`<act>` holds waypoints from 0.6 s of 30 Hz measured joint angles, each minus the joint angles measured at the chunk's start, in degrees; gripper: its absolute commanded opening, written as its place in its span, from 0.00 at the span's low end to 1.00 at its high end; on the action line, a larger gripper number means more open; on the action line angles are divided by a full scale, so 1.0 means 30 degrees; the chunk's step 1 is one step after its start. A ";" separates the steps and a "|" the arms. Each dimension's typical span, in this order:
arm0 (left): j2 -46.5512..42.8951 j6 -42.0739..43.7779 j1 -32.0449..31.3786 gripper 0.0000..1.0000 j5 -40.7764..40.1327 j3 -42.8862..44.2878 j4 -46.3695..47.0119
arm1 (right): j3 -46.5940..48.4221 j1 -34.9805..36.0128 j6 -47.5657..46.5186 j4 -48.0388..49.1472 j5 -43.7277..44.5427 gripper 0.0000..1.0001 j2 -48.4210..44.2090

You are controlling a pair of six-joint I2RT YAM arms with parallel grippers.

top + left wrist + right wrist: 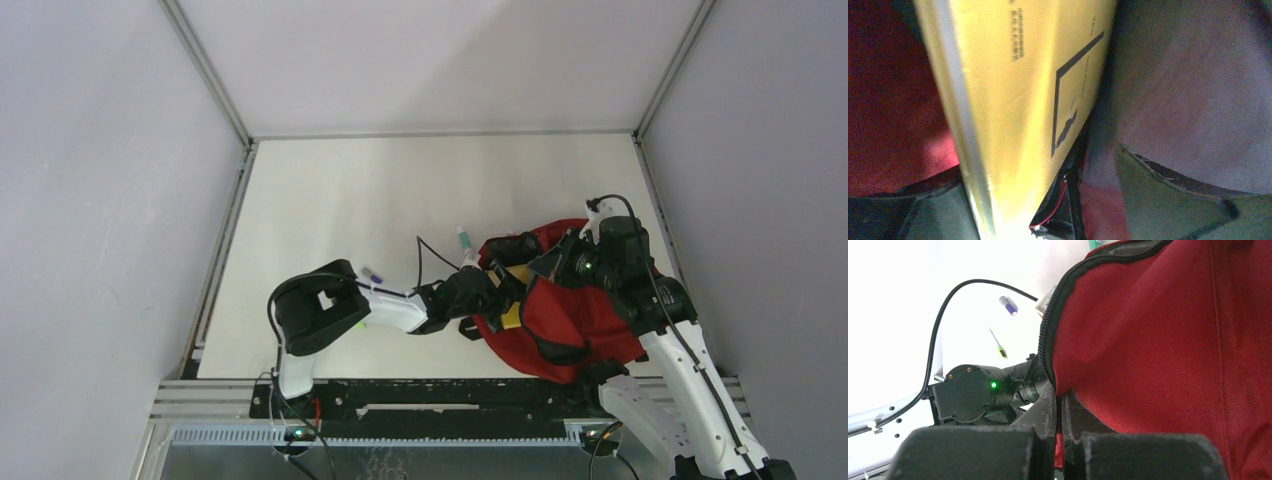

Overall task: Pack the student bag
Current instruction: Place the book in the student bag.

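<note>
The red student bag (575, 325) lies at the near right of the table, its mouth facing left. My right gripper (560, 265) is shut on the bag's black-zippered edge (1048, 355) and holds it up; red fabric (1158, 340) shows pinched between the jaws (1062, 400). My left gripper (500, 290) reaches into the bag's mouth. A yellow book (1018, 100) stands tilted between its jaws (1040, 157), against the left finger (933, 210). A gap with zipper and red lining separates it from the right finger (1168, 195).
A green-capped marker (463, 240) lies just left of the bag's top. A small purple-capped item (372, 273) lies by the left arm and shows in the right wrist view (1008, 305), near a thin green pen (998, 344). Walls enclose the table.
</note>
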 measured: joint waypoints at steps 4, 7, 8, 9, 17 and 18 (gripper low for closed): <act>0.0044 -0.0175 -0.0036 0.90 0.1421 0.0007 -0.0058 | 0.0000 -0.0022 -0.0007 -0.0007 -0.0058 0.00 0.0000; 0.0044 -0.0117 -0.0051 0.99 0.2390 0.0000 -0.0124 | 0.0000 -0.0022 -0.0007 -0.0007 -0.0073 0.00 -0.0007; 0.0044 0.0022 -0.0044 1.00 0.2783 0.0000 -0.0168 | 0.0000 -0.0022 -0.0007 -0.0007 -0.0073 0.00 -0.0007; 0.0044 0.0117 -0.0036 1.00 0.3104 0.0007 -0.0226 | 0.0000 -0.0022 -0.0007 -0.0007 -0.0073 0.00 -0.0007; 0.0044 0.1719 0.0095 1.00 0.6171 0.0007 -0.1071 | 0.0000 -0.0022 -0.0073 -0.0029 -0.0073 0.00 -0.0255; 0.0044 0.2091 0.0095 1.00 0.6411 0.0007 -0.1443 | 0.0000 -0.0022 -0.0080 -0.0029 -0.0073 0.00 -0.0299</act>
